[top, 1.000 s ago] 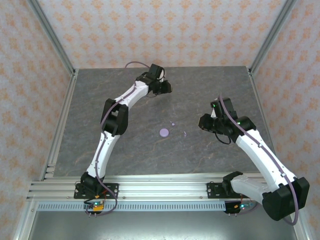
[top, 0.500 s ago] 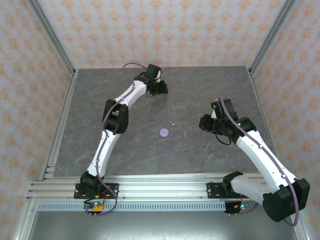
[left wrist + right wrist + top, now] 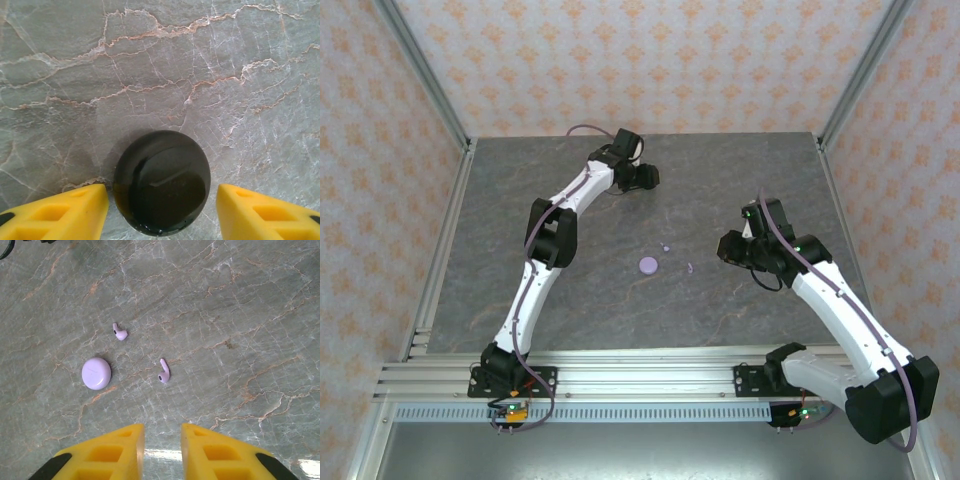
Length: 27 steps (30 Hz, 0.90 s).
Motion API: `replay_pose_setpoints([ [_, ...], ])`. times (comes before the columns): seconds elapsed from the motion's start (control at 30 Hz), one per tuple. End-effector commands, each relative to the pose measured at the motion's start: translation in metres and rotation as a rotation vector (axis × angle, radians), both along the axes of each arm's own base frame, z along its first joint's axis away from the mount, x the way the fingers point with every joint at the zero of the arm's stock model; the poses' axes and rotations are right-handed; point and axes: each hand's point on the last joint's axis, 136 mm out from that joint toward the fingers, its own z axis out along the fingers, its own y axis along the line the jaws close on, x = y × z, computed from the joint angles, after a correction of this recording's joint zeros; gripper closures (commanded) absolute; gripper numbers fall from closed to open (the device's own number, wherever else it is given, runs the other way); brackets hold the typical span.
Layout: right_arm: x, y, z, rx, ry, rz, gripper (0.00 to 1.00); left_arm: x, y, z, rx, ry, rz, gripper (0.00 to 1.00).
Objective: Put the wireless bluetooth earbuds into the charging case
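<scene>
Table [image 3: 770, 170], grey marbled top
- Left gripper [image 3: 161, 196]: reaches out to the far edge, about midway between the left and right edges. Yellow fingers [image 3: 60, 210] stand apart, one on each side of the black round case [image 3: 160, 170]. A strip of table shows between the case and each finger, so nothing is clamped. The case lies flat with its lid closed.
- Right gripper [image 3: 162, 429]: sits toward the right edge, about halfway between the far and near edges. Its fingers are a narrow gap apart, with bare table in the gap.
- Two lavender earbuds lie loose on the table near its centre, ahead of the right gripper's tips and well apart from them. First earbud [image 3: 163, 372] is the nearer, almost in line with the gap. Second earbud [image 3: 119, 332] is farther out and to the left.
- Lavender round case [image 3: 96, 373]: closed, left of the first earbud, near both but touching neither
</scene>
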Motion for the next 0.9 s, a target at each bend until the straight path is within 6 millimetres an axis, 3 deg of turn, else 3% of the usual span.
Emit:
replay_pose_setpoints([
  [0.0,0.000,-0.008,-0.001,-0.018,-0.011,-0.031,0.72,-0.008,0.034,0.017,0.144,0.001,0.024,0.38],
  [0.2,0.001,-0.006,-0.004,-0.018,-0.011,-0.019,0.71,-0.032,0.052,0.068,0.197,-0.083,0.020,0.38],
  [0.3,0.004,0.001,-0.006,0.002,-0.002,0.004,0.71,-0.058,0.060,0.091,0.194,-0.118,0.020,0.38],
  [0.43,0.008,0.012,-0.013,0.038,0.017,0.034,0.70,-0.100,0.070,0.108,0.196,-0.128,0.014,0.38],
  [0.53,0.012,0.023,-0.022,0.068,0.043,0.054,0.69,-0.136,0.073,0.112,0.197,-0.104,0.002,0.42],
  [0.7,0.018,0.049,-0.042,0.080,0.085,0.101,0.70,-0.192,0.067,0.091,0.153,-0.041,0.015,0.46],
  [0.87,0.023,0.078,-0.065,0.080,0.137,0.149,0.70,-0.229,0.054,0.070,0.164,0.006,-0.030,0.53],
])
